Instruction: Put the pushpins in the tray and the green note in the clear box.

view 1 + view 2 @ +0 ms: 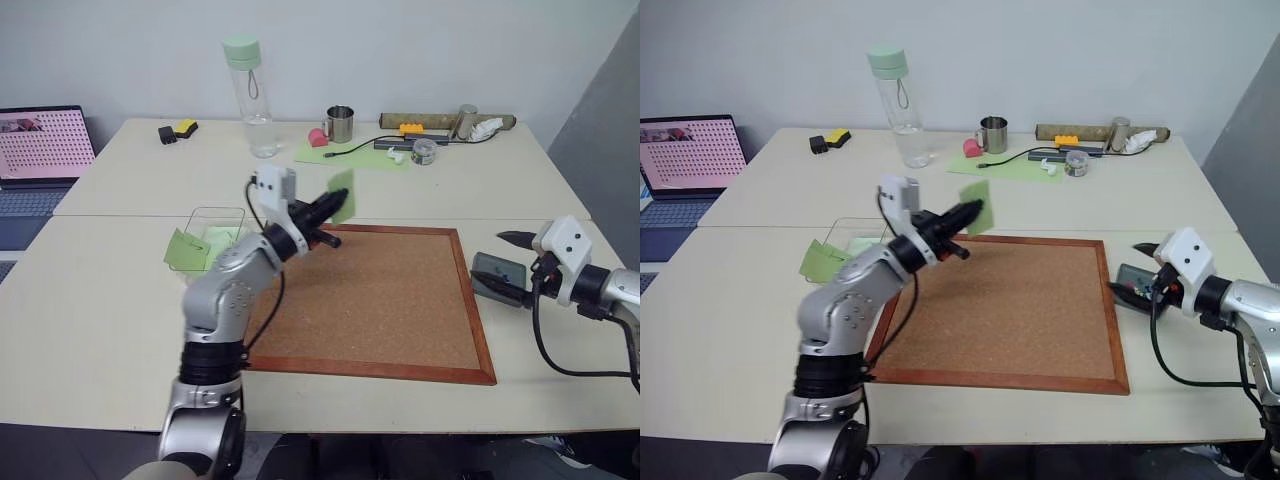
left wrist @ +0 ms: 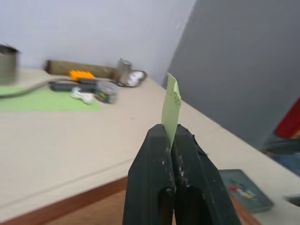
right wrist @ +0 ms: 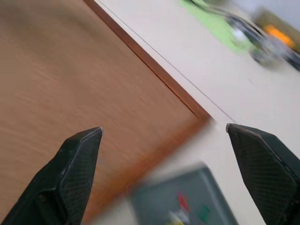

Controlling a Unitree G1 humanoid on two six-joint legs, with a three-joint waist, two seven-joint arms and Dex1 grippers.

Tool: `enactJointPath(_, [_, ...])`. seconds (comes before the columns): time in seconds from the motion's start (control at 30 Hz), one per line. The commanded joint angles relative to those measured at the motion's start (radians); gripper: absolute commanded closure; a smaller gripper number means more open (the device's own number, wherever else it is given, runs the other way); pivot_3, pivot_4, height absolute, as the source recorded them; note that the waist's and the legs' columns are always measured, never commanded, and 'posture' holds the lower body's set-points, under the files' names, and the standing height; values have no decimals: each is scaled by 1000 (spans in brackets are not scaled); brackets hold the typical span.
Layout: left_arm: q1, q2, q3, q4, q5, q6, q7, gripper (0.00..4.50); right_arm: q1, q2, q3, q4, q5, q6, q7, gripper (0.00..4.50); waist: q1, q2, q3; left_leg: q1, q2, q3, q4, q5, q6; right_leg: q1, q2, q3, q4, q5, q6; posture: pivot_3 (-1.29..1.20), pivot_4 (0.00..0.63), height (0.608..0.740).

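The left gripper point(image 1: 338, 207) pinches the green note point(image 1: 343, 195) shut above the corkboard point(image 1: 380, 300). It should swing toward nine o'clock and release squarely over the clear box point(image 1: 222, 214). The right gripper point(image 1: 508, 265) gapes wide, empty, over the tray point(image 1: 498, 270).

table point(image 1: 120, 300): pale beige
cork board point(image 1: 390, 300): flat on the table, below and ahead of the left gripper point(image 1: 338, 207)
clear box point(image 1: 217, 232): just left of that gripper
tray point(image 1: 499, 277): under the right gripper point(image 1: 512, 265)
bottle point(image 1: 250, 97), steel mug point(image 1: 340, 123), pale-green sheet point(image 1: 350, 153): beyond both grippers
laptop point(image 1: 40, 160): far left
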Motion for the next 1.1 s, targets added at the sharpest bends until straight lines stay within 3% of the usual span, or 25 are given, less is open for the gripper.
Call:
enactJointPath(0.03, [25, 79, 60, -93, 73, 8, 93, 4500, -139, -24, 7, -129, 163, 131, 31, 47, 0, 0, 0, 0, 0, 0, 0, 0, 0, 0, 0, 0, 0, 0, 0, 0, 150, 740])
enactJointPath(0.17, [61, 197, 76, -35, 269, -47, 219, 4500, -271, 15, 57, -146, 236, 222, 2, 47, 9, -3, 0, 0, 0, -3, 0, 0, 1, 1, 0, -2, -1, 0, 0, 0, 150, 740])
enactJointPath(0.4, [85, 208, 164, 11, 316, -23, 310, 4500, -302, 32, 110, -150, 248, 247, 10, 47, 34, -4, 1, -4, -1, -4, 1, 0, 0, -1, -2, -4, -4, 0, 0, 0, 150, 740])
enactJointPath(0.57, [74, 201, 164, 53, 290, -26, 264, 4500, -310, 42, 121, -154, 251, 244, 15, 47, 30, -4, 1, -3, -1, -4, 0, 0, 0, -1, -2, -4, -3, 0, 0, 0, 150, 740])
enactJointPath(1.0, [76, 258, 181, 14, 286, -33, 211, 1942, -294, 35, 112, -158, 250, 245, 23, 0, 30, -4, 1, -3, -1, -4, 0, 0, 0, -1, -2, -4, -2, 0, 0, 0, 150, 740])
enactJointPath(1.1, [81, 312, 187, -27, 260, -14, 142, 1274, -284, 29, 101, -156, 245, 246, 15, 0, 29, -4, 2, -3, -1, -4, 0, 0, 0, -1, -2, -5, -2, 0, 0, 0, 150, 740])
